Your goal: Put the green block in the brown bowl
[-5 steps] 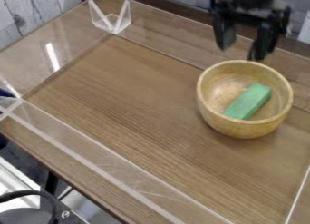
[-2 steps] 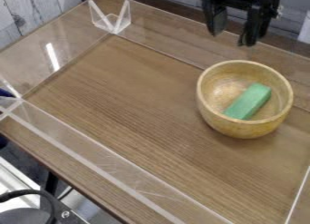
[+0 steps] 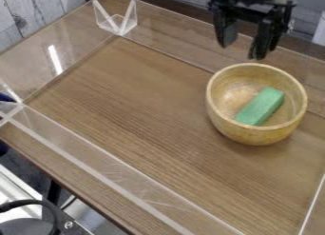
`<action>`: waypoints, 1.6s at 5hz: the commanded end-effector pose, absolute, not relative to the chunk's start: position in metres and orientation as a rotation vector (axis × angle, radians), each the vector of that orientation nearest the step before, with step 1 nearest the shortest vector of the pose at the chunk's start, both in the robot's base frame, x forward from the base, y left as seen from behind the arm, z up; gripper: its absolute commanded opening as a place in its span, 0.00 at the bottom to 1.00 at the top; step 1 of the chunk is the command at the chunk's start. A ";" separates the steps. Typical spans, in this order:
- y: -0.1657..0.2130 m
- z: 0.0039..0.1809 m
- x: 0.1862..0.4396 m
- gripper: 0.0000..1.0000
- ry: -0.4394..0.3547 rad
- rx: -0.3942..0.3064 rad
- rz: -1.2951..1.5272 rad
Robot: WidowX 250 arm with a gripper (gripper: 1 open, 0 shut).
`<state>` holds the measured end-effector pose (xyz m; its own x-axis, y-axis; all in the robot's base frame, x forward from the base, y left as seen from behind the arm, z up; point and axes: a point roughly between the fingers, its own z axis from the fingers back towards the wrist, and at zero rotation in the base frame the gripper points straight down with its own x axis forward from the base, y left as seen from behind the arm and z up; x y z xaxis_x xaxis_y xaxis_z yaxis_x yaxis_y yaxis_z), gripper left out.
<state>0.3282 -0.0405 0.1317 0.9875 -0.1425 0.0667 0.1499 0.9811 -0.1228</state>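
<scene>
In the single camera view, the gripper [image 3: 246, 41] hung at the top right of the frame, its two dark fingers [image 3: 226, 31] pointing down and standing well apart, with nothing between them. It was above and behind the bowl [image 3: 258, 103] in the picture, clear of its rim and touching nothing. The bowl, round and light brown with thick walls, sat at the right of the frame on the wooden table [image 3: 140, 115]. The block [image 3: 260, 107], bright green and flat, lay inside the bowl, slanted from the lower left to the upper right across its pale interior. Clear plastic walls [image 3: 76, 148] ran around the table, one along the lower left edge and another along the back. A small clear folded piece [image 3: 114, 17] stood at the upper left, at the back wall.
</scene>
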 end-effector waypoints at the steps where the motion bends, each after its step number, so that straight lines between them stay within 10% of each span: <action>1: -0.038 0.145 0.330 1.00 -0.102 -0.117 -0.158; 8: -0.036 0.122 0.335 1.00 -0.073 -0.090 -0.174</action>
